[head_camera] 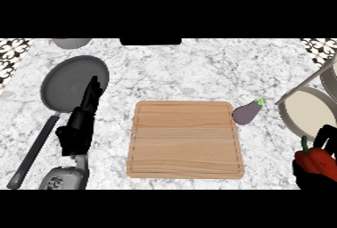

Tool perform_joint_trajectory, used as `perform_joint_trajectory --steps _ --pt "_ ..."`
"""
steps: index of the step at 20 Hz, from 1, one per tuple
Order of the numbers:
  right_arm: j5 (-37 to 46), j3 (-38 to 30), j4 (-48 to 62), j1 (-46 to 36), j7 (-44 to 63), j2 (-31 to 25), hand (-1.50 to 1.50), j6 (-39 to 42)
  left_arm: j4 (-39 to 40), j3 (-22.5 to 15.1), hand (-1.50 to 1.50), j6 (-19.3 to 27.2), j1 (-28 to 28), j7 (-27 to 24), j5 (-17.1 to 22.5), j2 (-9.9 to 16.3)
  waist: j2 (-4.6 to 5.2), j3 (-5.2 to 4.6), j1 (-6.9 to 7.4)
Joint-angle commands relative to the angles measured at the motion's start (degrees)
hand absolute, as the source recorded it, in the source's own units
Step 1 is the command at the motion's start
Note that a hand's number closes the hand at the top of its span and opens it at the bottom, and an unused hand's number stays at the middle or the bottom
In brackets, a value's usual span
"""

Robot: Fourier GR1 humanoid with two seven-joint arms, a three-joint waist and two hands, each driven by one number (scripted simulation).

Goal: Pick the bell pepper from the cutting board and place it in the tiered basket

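Although the cutting board (185, 139) lies bare in the middle of the counter (197, 67), the bell pepper (317, 161) is not lost: it shows red, with a dark green stem, at the view's right edge, held in the right robot hand (310, 174), whose black fingers curl round it from below and behind. The pepper is off the board and well to its right, just below the tiered basket (304, 111), of which a pale round tier and grey frame bars show at the right edge.

So the picking is done, by my judgement, and the carrying is partly done. What is left is to bring the pepper up and over the rim of a tier, lower it inside, and let go. Whether the pepper already touches the basket I cannot tell; it appears to sit just beside the lower rim, not in it.

The left robot hand (80, 127) rests at the view's left, fingers straight and pointing up, holding nothing, partly over the edge of a grey frying pan (66, 84) whose black handle runs down to the lower left. A purple eggplant (247, 111) lies on the counter just beside the board's upper right corner, between board and basket.
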Motion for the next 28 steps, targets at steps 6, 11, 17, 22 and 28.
perform_joint_trajectory --steps 6,11,17,22,28 --pt "-10.9 -15.7 -17.2 -15.8 4.3 -2.6 1.5 26.7 4.4 0.2 0.0 0.3 -3.6 -1.3 -0.2 -1.1 0.29 0.04 0.46" --pt "-13.5 -24.7 -11.2 -34.3 6.7 3.1 1.5 32.4 0.0 -0.5 0.0 -0.1 0.9 -0.1 0.1 -0.7 -0.13 0.0 0.74" --pt "-15.7 -30.5 4.4 -44.9 8.4 -1.6 1.5 28.2 1.7 -2.3 0.0 1.6 -0.2 -1.8 -2.4 -2.1 0.33 0.07 1.23" --pt "-15.3 -28.0 11.6 -42.9 7.9 -4.9 1.5 18.1 1.5 0.9 0.0 -1.1 -2.8 0.1 0.3 0.3 0.43 0.1 1.36" --pt "-15.1 -28.1 23.6 -37.2 -0.7 -13.7 1.5 6.9 -0.4 -1.7 0.0 -0.8 -0.1 0.2 -1.0 -1.1 0.51 0.13 1.49"
